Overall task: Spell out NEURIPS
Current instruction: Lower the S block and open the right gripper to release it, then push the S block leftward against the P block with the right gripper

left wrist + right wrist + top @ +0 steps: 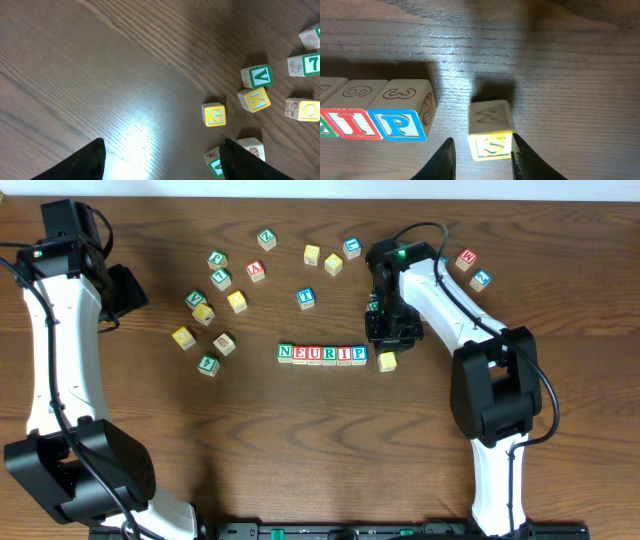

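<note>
Since the yellow S cube (490, 135) sits just right of the P cube (400, 122), with a gap and a touch nearer than the NEURIP row (322, 354), I'd say the job left is snugging it in. The right end effector (482, 160) straddles it, fingers parted slightly wider than the cube, not clamping. Close squarely on its sides, then ease it left so the P cube doesn't get shoved. The left end effector (162, 162) is wide open and empty, off to the left.

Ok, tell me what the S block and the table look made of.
S block: likely pale bare wood, faint grain on top, yellow printed face. Table: dark wood or wood-look laminate, streaked grain with a glossy glare; cannot tell which.
</note>
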Available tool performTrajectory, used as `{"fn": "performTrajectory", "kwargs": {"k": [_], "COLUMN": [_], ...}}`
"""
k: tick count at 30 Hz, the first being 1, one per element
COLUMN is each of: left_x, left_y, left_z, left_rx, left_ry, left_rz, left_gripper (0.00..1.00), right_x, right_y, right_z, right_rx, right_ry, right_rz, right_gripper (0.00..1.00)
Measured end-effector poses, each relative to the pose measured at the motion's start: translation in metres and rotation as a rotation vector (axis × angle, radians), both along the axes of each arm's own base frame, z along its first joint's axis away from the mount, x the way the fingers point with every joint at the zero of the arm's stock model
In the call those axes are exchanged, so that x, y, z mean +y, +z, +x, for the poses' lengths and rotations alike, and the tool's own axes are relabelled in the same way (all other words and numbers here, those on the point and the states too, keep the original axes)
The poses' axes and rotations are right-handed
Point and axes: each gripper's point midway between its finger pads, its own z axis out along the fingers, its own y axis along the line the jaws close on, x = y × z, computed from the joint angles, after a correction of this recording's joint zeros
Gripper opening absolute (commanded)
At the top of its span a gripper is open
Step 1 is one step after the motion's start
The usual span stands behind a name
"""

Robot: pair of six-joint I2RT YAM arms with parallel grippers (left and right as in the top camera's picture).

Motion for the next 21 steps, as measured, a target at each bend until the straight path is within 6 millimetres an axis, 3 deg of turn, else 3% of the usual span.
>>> {"fn": "performTrajectory", "kwargs": {"k": [10,17,21], "left_x": [0.0,0.0,0.0], "left_y": [0.0,0.0,0.0], "left_z": [0.0,0.0,0.0], "left_rx": [0.0,0.0,0.0], "left_ry": [0.0,0.0,0.0], "left_rz": [0.0,0.0,0.0], "left_gripper": [0.72,0.72,0.72], "right_x": [-0.002,-0.001,-0.001], "right_y": [-0.002,0.001,0.013], "right_z": [-0.004,-0.001,0.004], "right_rx": [0.015,0.003,-0.033], "right_ry": [0.003,0.007,0.012], "right_rz": [-0.006,0.0,0.012], "right_gripper": [0.22,0.25,0.27]}}
